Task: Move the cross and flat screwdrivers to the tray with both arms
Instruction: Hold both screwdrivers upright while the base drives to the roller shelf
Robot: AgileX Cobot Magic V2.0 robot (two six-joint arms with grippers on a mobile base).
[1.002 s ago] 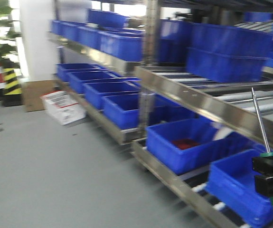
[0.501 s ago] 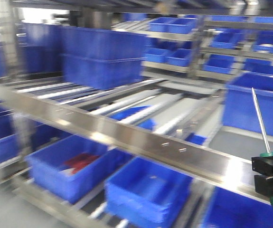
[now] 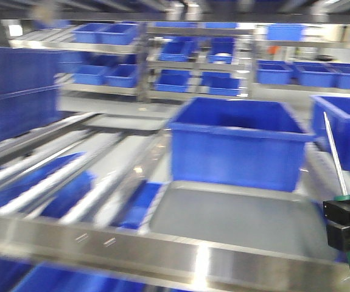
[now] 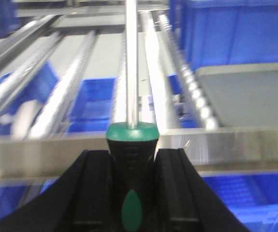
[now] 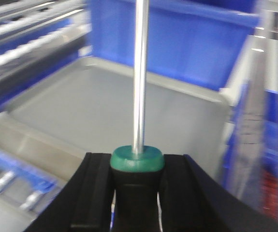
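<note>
- Exterior front-facing view, far left: you had stacked blue bins (image 3: 16,91) blurred at the edge, with roller rails (image 3: 59,176) running down to the rack's steel front beam (image 3: 101,243)
- Centre of that view: the tray (image 3: 235,219) lay flat on the shelf just behind the beam, and a deep blue bin (image 3: 235,143) stood at its far rim
- Far right of that view: your right gripper (image 3: 347,213) sat at the frame edge, near the tray's right end, with the right screwdriver (image 3: 334,155) rising from it, its shaft leaning slightly left
- Left wrist view: your left gripper (image 4: 131,166) was closed narrow on the left screwdriver (image 4: 132,87); both black fingers (image 4: 95,188) pressed the green-and-black handle, and the silver shaft pointed away over the rollers, its tip cut off by the frame; the tray showed well off to the right, so this screwdriver was held left of it
- Right wrist view: your right gripper (image 5: 137,169) clamped the right screwdriver (image 5: 139,87) the same way, fingers (image 5: 97,193) tight on either side of the handle below its green collar; the shaft stood out against the tray's grey floor (image 5: 80,111) and the blue bin (image 5: 187,43) behind, tip out of frame
- Neither screwdriver lay in the tray; you held one in each gripper
</note>
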